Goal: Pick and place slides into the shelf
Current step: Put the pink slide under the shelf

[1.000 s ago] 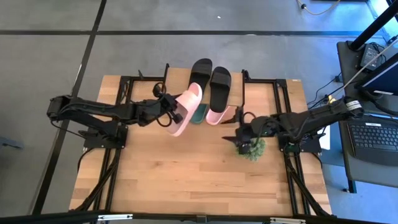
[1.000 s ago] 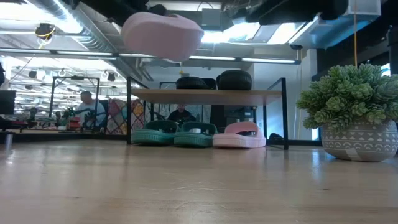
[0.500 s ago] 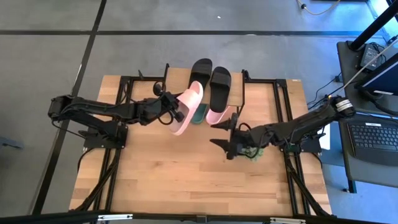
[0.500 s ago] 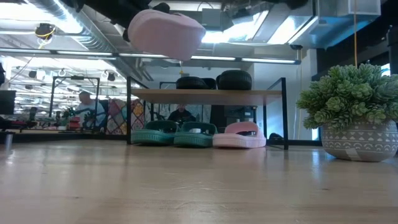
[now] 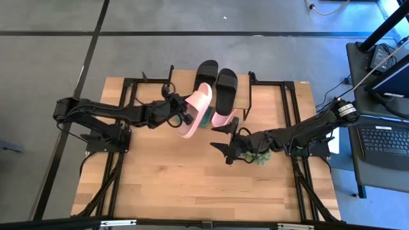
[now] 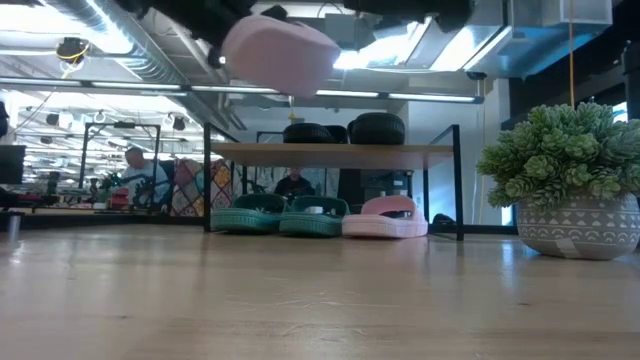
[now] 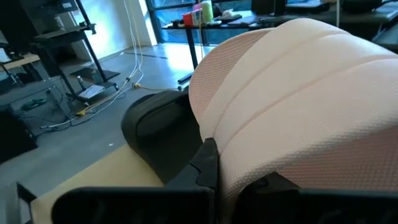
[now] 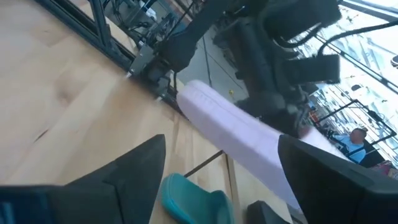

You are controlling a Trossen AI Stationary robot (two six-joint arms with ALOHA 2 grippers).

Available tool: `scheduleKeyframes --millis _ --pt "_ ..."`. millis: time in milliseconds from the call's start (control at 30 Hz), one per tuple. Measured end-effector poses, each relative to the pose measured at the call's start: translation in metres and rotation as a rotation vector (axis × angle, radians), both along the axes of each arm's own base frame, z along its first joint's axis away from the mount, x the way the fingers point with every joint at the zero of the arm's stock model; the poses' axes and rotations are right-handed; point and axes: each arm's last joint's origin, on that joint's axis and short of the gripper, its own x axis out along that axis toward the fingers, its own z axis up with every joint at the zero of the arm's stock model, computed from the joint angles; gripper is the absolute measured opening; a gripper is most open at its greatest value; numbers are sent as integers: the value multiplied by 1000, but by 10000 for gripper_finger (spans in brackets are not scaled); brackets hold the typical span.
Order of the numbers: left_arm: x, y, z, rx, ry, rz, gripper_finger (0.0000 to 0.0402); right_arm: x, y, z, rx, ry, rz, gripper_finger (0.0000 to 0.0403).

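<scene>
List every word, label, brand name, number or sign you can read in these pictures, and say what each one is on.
None can be read.
The pink rubber slide held by the left gripper: no print shows.
The black rubber slides on the light wooden shelf: no logo visible.
The grey patterned plant pot: only a zigzag decoration, no letters.
The colourful boards in the room behind: too blurred to read.

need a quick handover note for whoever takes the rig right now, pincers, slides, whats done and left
Left pincer: shut on one pink rubber slide, held in the air near the low wooden shelf.
Right pincer: open, empty, beside the potted green plant.
Done: black slides on the shelf top; green slides and the other pink slide underneath.
Left: place the held pink slide.
</scene>
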Motion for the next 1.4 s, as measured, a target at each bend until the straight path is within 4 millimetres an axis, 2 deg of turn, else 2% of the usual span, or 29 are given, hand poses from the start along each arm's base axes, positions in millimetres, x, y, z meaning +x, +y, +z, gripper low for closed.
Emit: scheduleKeyframes --millis 300,500,633,833,1167,1400 --pt "48 3 3 34 193 83 2 3 2 2 27 -5 -2 310" --pt "71 4 8 28 206 81 2 -1 0 -11 -81 146 -41 310" --pt "76 4 13 25 193 83 2 0 -1 -18 -166 206 -100 310" --pt "76 4 13 9 186 86 2 8 2 -34 -355 291 -61 310" --pt "74 4 9 -12 213 104 2 26 9 -48 -442 231 -51 310" --pt "77 4 5 -11 223 105 2 32 10 -50 -486 191 -53 310"
